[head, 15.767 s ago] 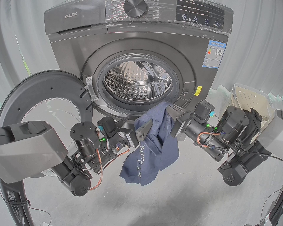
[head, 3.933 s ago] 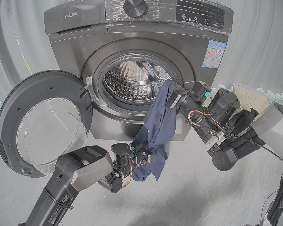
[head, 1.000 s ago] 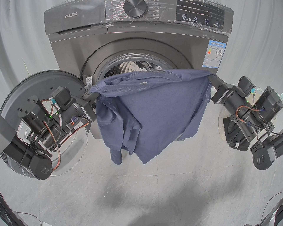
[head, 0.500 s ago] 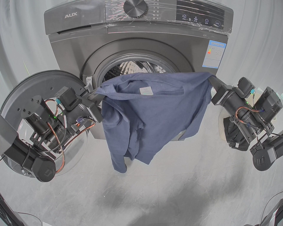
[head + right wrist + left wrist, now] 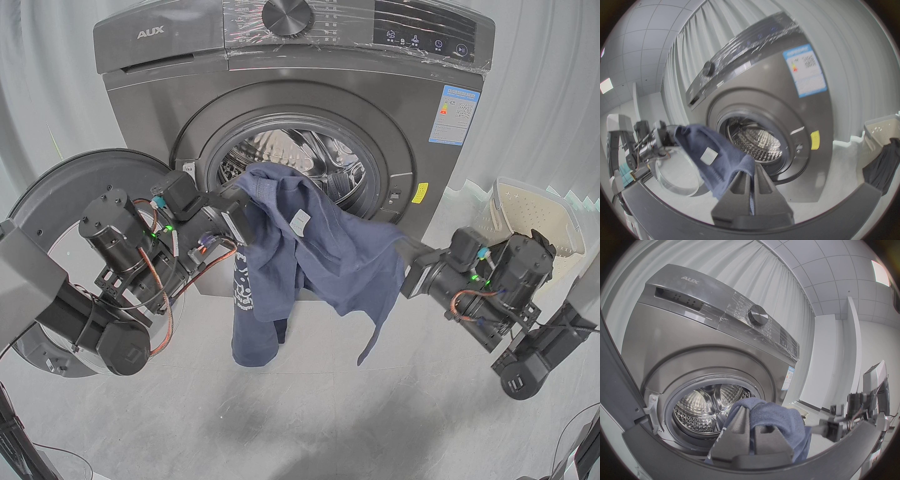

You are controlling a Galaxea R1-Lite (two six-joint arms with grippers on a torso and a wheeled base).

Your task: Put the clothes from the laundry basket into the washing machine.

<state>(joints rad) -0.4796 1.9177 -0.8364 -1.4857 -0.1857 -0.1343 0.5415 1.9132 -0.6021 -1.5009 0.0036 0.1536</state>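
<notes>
A navy blue T-shirt hangs between my two grippers in front of the washing machine's open drum. My left gripper is shut on one bunched end at the left rim of the opening; in the left wrist view the gripper pinches the shirt. My right gripper is shut on the other end, lower and right of the opening; the right wrist view shows the gripper on the cloth. The shirt's tail dangles toward the floor.
The round door stands swung open at the left, behind my left arm. A cream laundry basket sits on the floor at the right, with a black garment draped over its edge. Grey floor lies open in front.
The grippers have drawn closer together. The left one moved right, up to the drum's rim; the right one moved left. The shirt, stretched wide before, now sags in folds.
</notes>
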